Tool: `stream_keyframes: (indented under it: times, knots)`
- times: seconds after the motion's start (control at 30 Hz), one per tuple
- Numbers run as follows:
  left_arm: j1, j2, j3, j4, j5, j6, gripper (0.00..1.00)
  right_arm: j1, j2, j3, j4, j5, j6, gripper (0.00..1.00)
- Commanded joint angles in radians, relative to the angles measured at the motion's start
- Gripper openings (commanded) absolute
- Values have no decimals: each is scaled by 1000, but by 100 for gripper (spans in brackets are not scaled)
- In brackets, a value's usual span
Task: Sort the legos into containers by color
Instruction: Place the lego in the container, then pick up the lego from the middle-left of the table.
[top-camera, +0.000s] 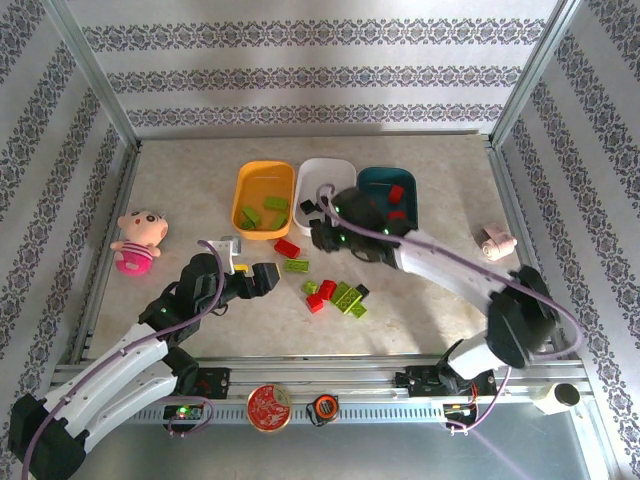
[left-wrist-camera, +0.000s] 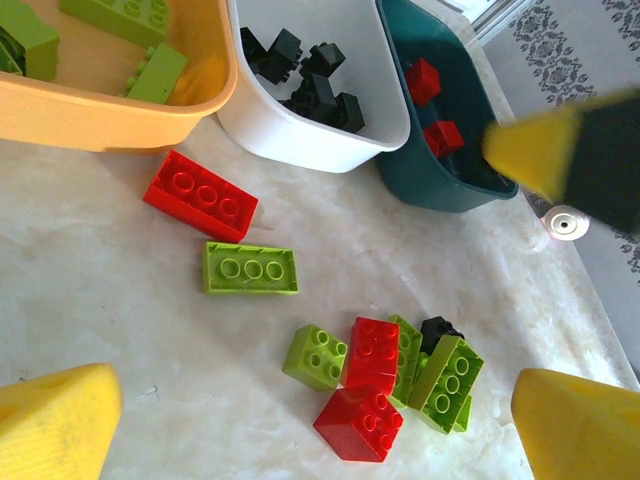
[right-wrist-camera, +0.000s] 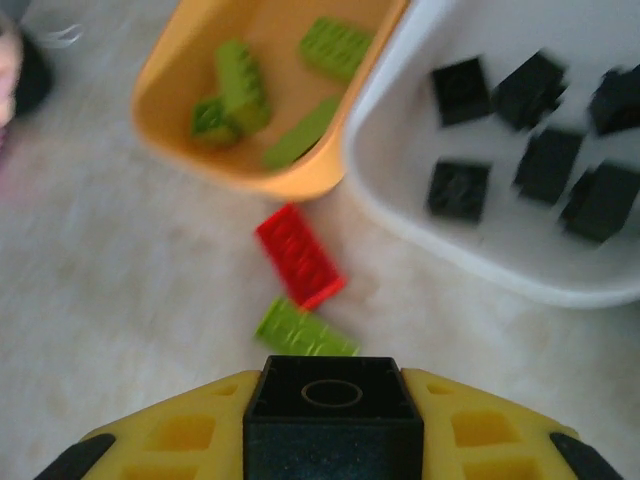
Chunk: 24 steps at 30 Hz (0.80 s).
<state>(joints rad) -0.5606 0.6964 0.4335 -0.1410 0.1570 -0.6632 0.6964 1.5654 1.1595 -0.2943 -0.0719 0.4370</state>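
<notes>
Left gripper (top-camera: 262, 277): jaws spread wide and holding nothing, high over the table.
Orange-yellow bin (left-wrist-camera: 100, 120): far ahead of the left jaws, to their left side; about 4 green legos lie in it and no other colour.
Loose pair: 1 long red brick (left-wrist-camera: 200, 195) and 1 long green brick (left-wrist-camera: 250, 268) lie side by side on the table ahead of the left jaws, just short of the bins.
White bin (left-wrist-camera: 300, 140): ahead and to the right of the right jaws; at least 6 black legos are inside.
Right gripper (top-camera: 322, 238): jaws pinch 1 black brick (right-wrist-camera: 333, 400), not yet over the white bin.
Heap (left-wrist-camera: 385, 385): just ahead of the left jaws, roughly 4 green, 2 red and 1 black, touching.
Teal bin (left-wrist-camera: 440, 185): ahead of the left jaws to the right, with 2 red legos.
Progress: judged past halfway, with about 9 loose and 1 in hand.
</notes>
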Motion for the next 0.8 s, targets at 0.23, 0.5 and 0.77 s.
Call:
stream_keyframes:
  times: [0.23,0.5,0.77]
  knots:
    - [9,52,-20,79,84,-19,100,-121,415,353,-72,52,-24,37]
    - [-62,198,6,100,111,31,97,-133,406,403,-80,51,-19,66]
    - [-318,357,128,-7,-88,191,93,-133,154,132,17,31,-5,71]
